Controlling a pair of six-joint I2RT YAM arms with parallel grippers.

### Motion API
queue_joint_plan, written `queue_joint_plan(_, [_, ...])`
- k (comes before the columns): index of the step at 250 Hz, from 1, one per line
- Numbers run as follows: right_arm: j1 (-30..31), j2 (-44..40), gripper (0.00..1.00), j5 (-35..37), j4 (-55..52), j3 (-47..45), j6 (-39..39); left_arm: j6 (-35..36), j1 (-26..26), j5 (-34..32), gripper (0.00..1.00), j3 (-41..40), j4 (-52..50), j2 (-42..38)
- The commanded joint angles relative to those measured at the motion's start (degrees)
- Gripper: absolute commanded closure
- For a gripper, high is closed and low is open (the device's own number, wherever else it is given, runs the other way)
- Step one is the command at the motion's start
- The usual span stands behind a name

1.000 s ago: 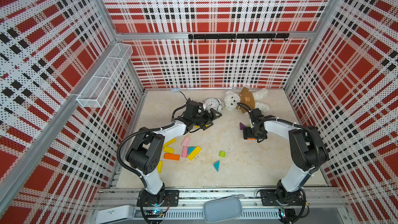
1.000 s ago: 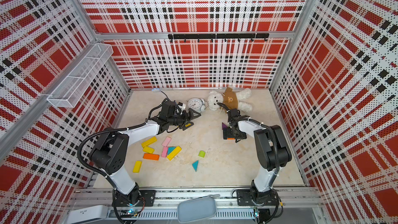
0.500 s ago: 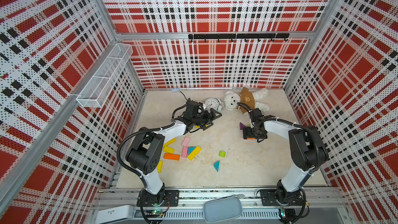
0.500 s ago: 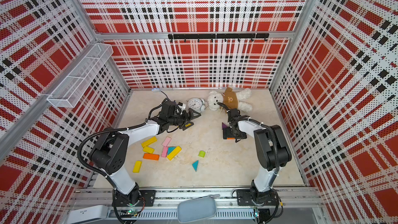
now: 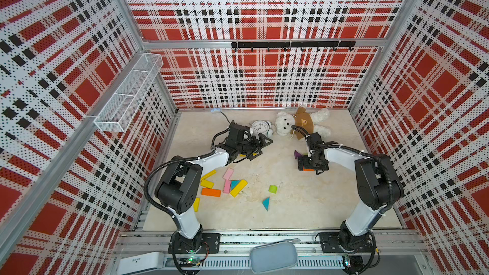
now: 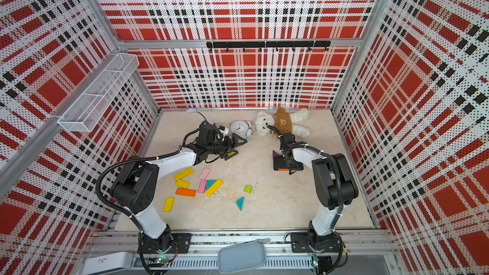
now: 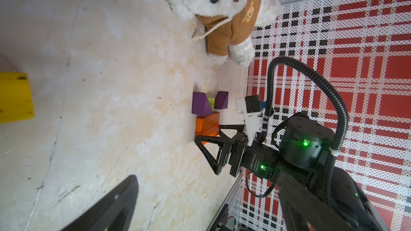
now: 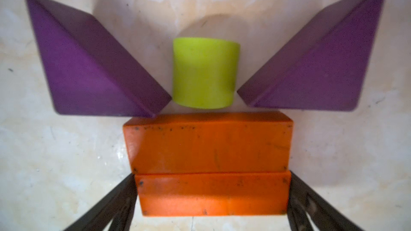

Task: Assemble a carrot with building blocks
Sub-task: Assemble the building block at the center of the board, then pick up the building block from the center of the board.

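The carrot point(image 7: 208, 121) lies flat on the table point(image 5: 291, 215), near the bear point(image 5: 299, 123) and on the right arm's side. The right wrist view shows its parts well. One orange bar point(image 8: 209, 143) has a green stub point(image 8: 204, 72) just beside its long edge, and purple triangles point(image 8: 89, 67) slant outward on both sides of the stub. A second orange bar point(image 8: 211, 194) lies against the first one, long edge to long edge. The right gripper point(image 8: 212, 175) stands over this second bar, with one finger at each short end. The jaws are spread wide, but I cannot tell if they press the bar or only stand beside it. The left gripper point(image 5: 260, 149) is raised over the table near the clock point(image 5: 258, 127). Its jaws are wide apart and grip nothing, and a yellow block point(image 7: 15, 96) lies close to it. The loose blocks point(image 5: 211, 192) lie in a group beside the left arm, well apart from the carrot. A spare stub point(image 5: 272, 188) and a teal triangle point(image 5: 266, 203) lie alone, more to the middle.
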Motion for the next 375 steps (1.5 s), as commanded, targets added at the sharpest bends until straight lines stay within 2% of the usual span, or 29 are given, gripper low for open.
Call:
queue_joint_plan(1, [-0.2, -0.2, 0.00, -1.8, 0.2, 0.6, 1.0, -0.1, -0.4, 0.5, 0.01, 1.4, 0.6, 0.6])
queue_joint_plan(56, [-0.1, -2.3, 0.00, -1.9, -1.7, 1.2, 0.8, 0.0, -0.5, 0.5, 0.00, 1.4, 0.6, 0.5])
queue_joint_plan(112, [0.5, -8.0, 0.00, -1.6, -5.8, 2.4, -0.3, 0.1, 0.2, 0.4, 0.00, 1.4, 0.6, 0.0])
queue_joint_plan(172, [0.8, -11.4, 0.00, 0.8, -9.6, 3.8, -0.8, 0.0, 1.2, 0.2, 0.00, 1.3, 0.6, -0.4])
queue_joint_plan(185, [0.9, -11.3, 0.01, 1.7, -10.7, 3.9, -0.3, 0.1, 1.3, 0.3, 0.00, 1.3, 0.6, -0.4])
queue_joint_plan(214, [0.7, -11.1, 0.09, 3.2, -10.7, 2.0, 0.7, 0.2, 1.3, 0.1, 0.00, 1.3, 0.6, -0.2])
queue_joint_plan(249, [-0.5, -10.9, 0.12, 4.1, -10.3, -0.4, 1.8, 0.2, 1.3, 0.1, 0.00, 1.2, 0.6, -0.3])
queue_joint_plan(375, [-3.1, -4.7, 0.12, 3.4, -7.7, -1.5, 2.2, 0.1, 1.6, 0.2, 0.00, 1.2, 0.5, -0.2])
